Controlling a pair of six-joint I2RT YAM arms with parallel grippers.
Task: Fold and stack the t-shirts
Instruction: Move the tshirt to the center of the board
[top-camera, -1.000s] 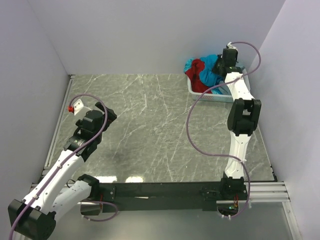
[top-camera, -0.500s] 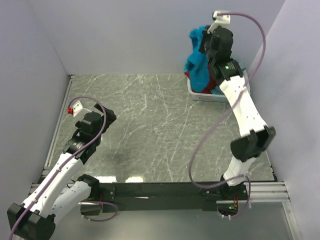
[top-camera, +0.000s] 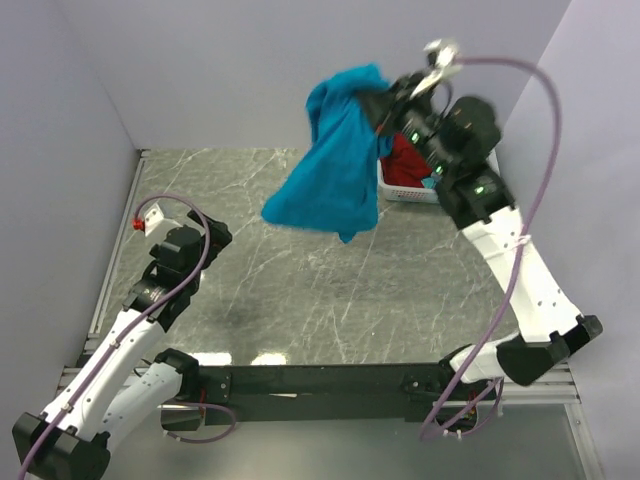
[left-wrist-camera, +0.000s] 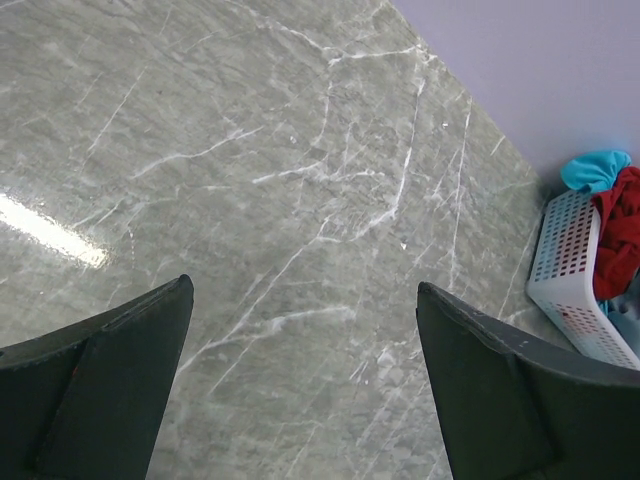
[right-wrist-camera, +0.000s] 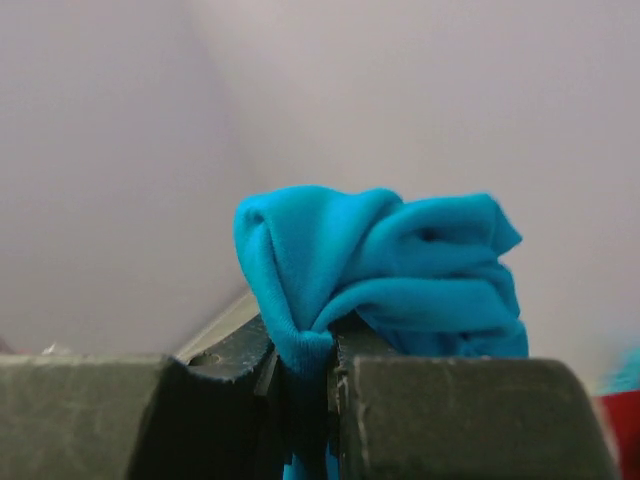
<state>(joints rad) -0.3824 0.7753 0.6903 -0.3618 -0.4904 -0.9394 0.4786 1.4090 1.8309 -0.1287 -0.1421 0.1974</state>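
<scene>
My right gripper (top-camera: 385, 100) is shut on the teal-blue t-shirt (top-camera: 335, 165) and holds it high in the air; the shirt hangs down over the back middle of the table. In the right wrist view the bunched teal cloth (right-wrist-camera: 380, 270) is pinched between my two fingers (right-wrist-camera: 305, 380). The red t-shirt (top-camera: 408, 160) lies in the white lattice basket (top-camera: 400, 192) at the back right; it also shows in the left wrist view (left-wrist-camera: 622, 235), with pale blue cloth (left-wrist-camera: 620, 315) below it. My left gripper (left-wrist-camera: 300, 330) is open and empty above bare table at the left.
The grey marble table (top-camera: 300, 290) is walled by pale panels at the back and sides. The basket (left-wrist-camera: 570, 270) stands against the back wall. A black rail (top-camera: 320, 380) runs along the near edge between the arm bases.
My right gripper has lifted the teal-blue shirt out of the basket and swung it up and to the left over the table. The left arm has barely moved.
</scene>
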